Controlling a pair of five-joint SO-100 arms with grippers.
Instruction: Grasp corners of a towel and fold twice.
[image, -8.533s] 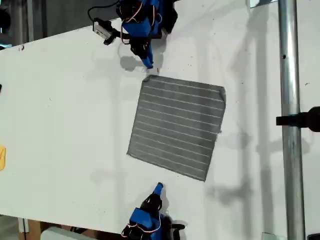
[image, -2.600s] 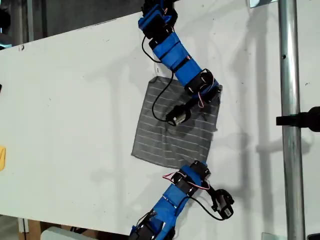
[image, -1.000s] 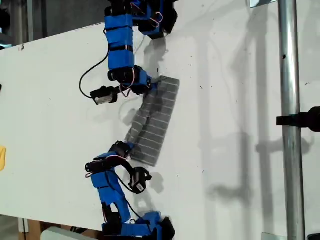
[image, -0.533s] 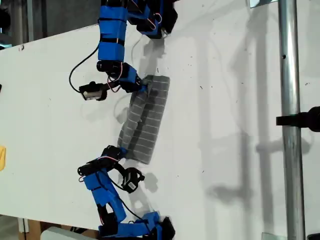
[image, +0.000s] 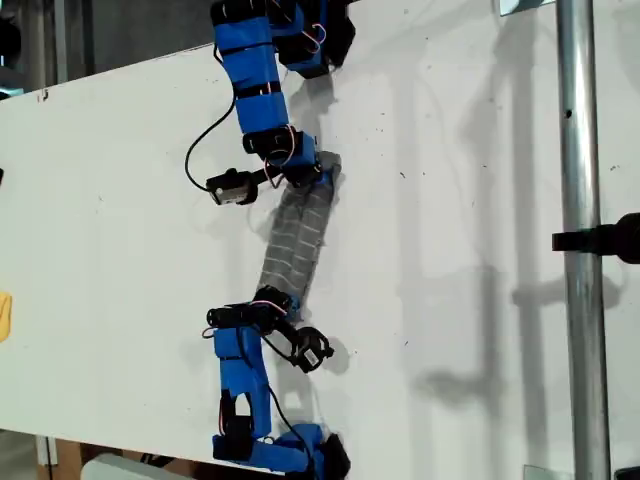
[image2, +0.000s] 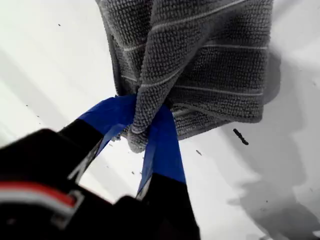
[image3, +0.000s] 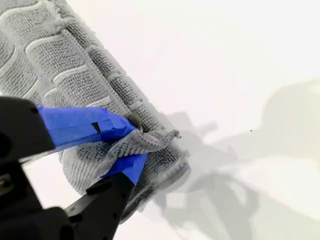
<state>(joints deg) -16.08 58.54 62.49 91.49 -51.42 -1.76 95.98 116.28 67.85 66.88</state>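
The towel (image: 295, 235) lies on the white table (image: 120, 200) as a narrow, slanted strip, gathered lengthwise. In the exterior view it runs from just below the top-centre down towards the lower middle. One blue arm (image: 262, 95) reaches down from that view's top edge to the strip's upper end. Another arm (image: 240, 385) comes up from the bottom edge to the lower end. The wrist views do not settle which arm is which.

My first tool (image2: 140, 130) is clamped on the towel (image2: 210, 65). Its two blue fingers (image2: 162, 150) pinch a bunched fold of the striped side, and the cloth spreads away from the jaws in loose pleats over the table.

My second tool (image3: 137, 142) is also clamped on the towel (image3: 50, 60). It pinches a crumpled corner (image3: 160, 137) between its blue tips. Here the cloth shows white stripes broken by folds, with the hemmed edge running away from the jaws and the end of the strip rolled over beside them.

A metal pole (image: 578, 150) stands along the exterior view's right, well apart from the towel.
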